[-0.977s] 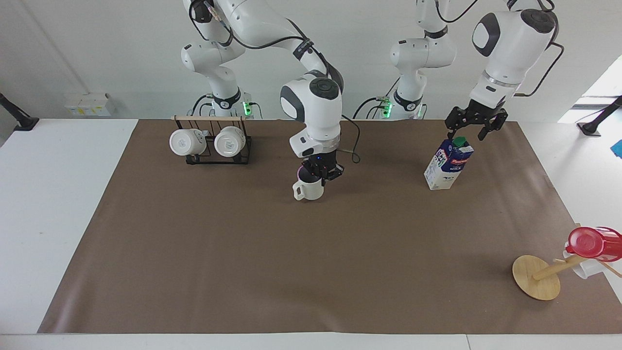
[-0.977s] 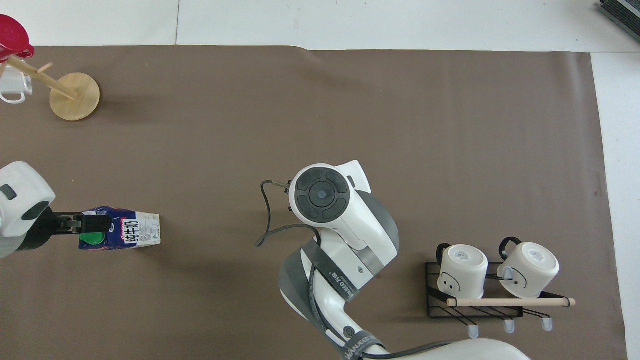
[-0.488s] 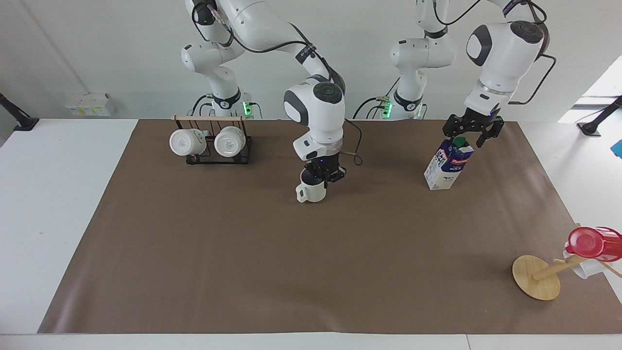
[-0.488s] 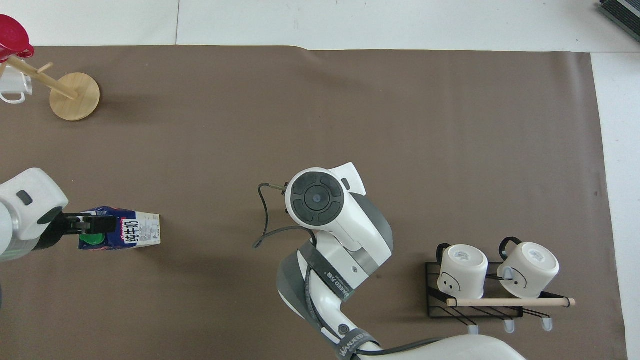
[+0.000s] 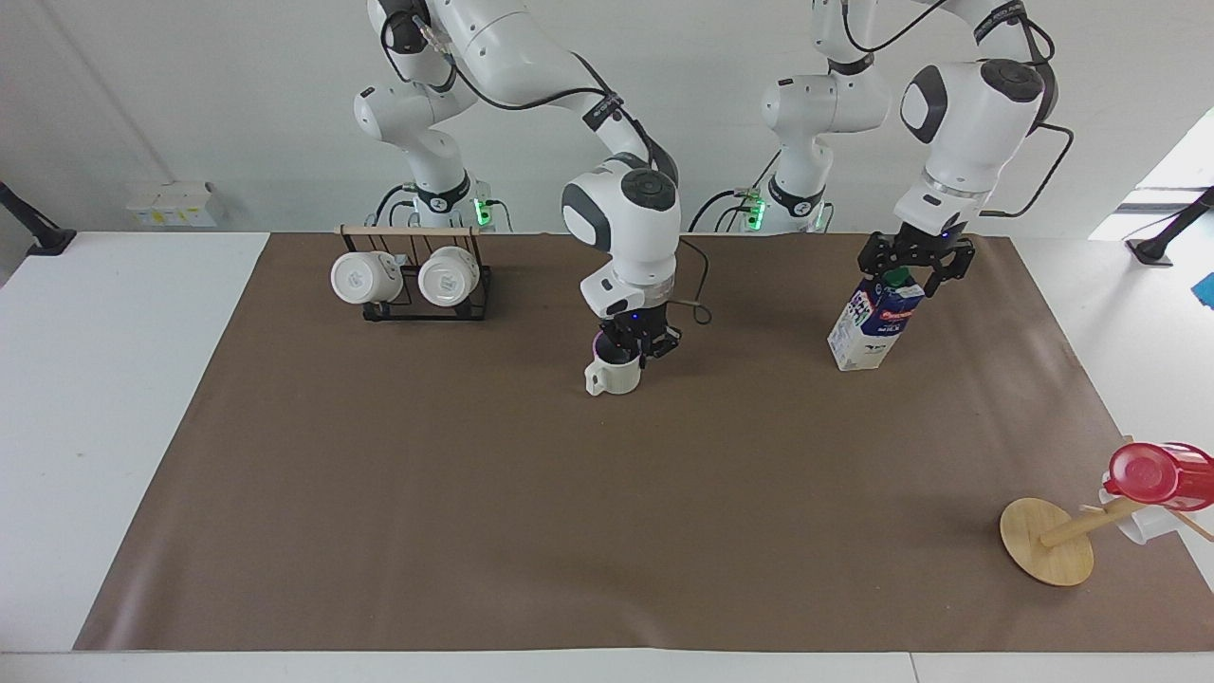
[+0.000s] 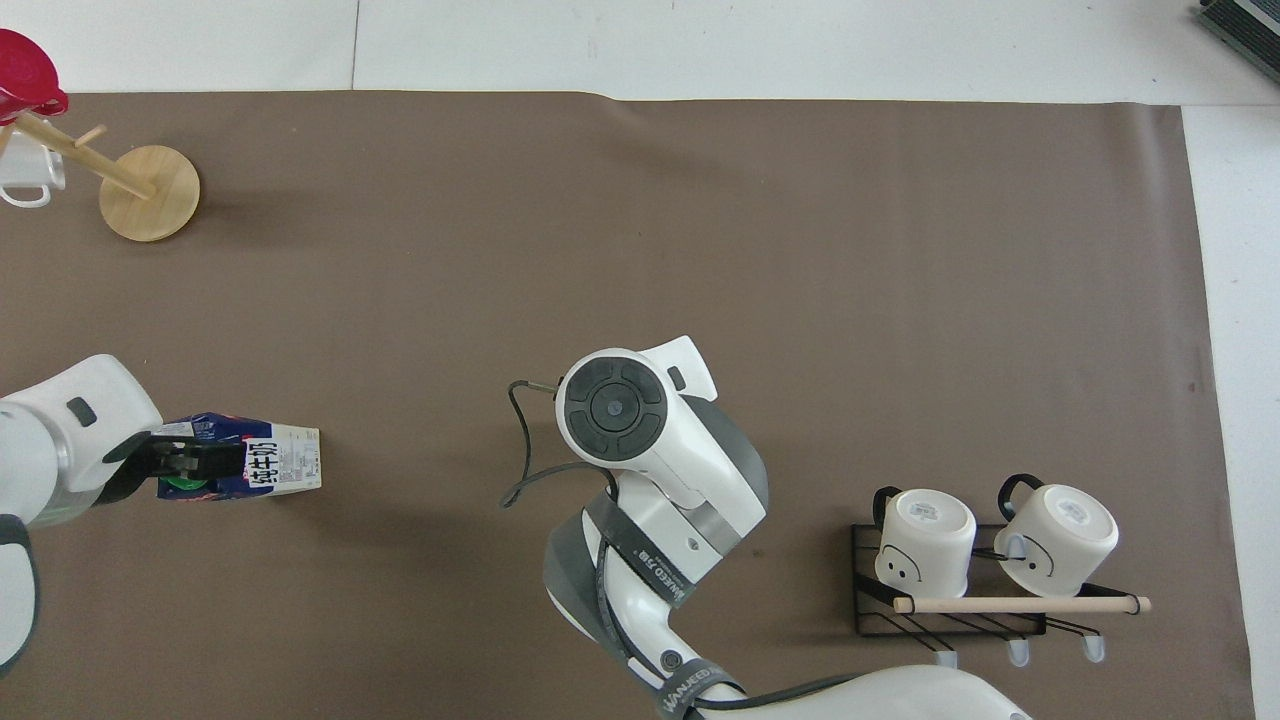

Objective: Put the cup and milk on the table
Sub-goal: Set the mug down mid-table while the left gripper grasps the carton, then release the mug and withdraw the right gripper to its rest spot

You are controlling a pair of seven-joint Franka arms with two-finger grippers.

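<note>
The cream-white cup [image 5: 616, 378] sits upright at the middle of the brown paper [image 5: 569, 522] on the white table [image 5: 123, 332], handle toward the right arm's end. My right gripper [image 5: 634, 341] is opening on the cup's rim from above. I cannot tell whether the cup's base touches the paper. In the overhead view the right arm's wrist hides the cup. The milk carton [image 5: 871, 327] stands on the paper toward the left arm's end and also shows in the overhead view [image 6: 270, 462]. My left gripper [image 5: 912, 264] is open, its fingers either side of the carton's green-capped top [image 6: 185, 462].
A black wire rack [image 5: 417, 280] with two white mugs stands near the right arm's base, also seen from overhead [image 6: 960, 570]. A wooden mug tree [image 5: 1048, 541] with a red cup [image 5: 1152, 472] stands far from the robots at the left arm's end.
My right gripper has carried the cup slightly down and toward the left arm's end. My left gripper has shifted lower over the carton's top. The milk has not moved.
</note>
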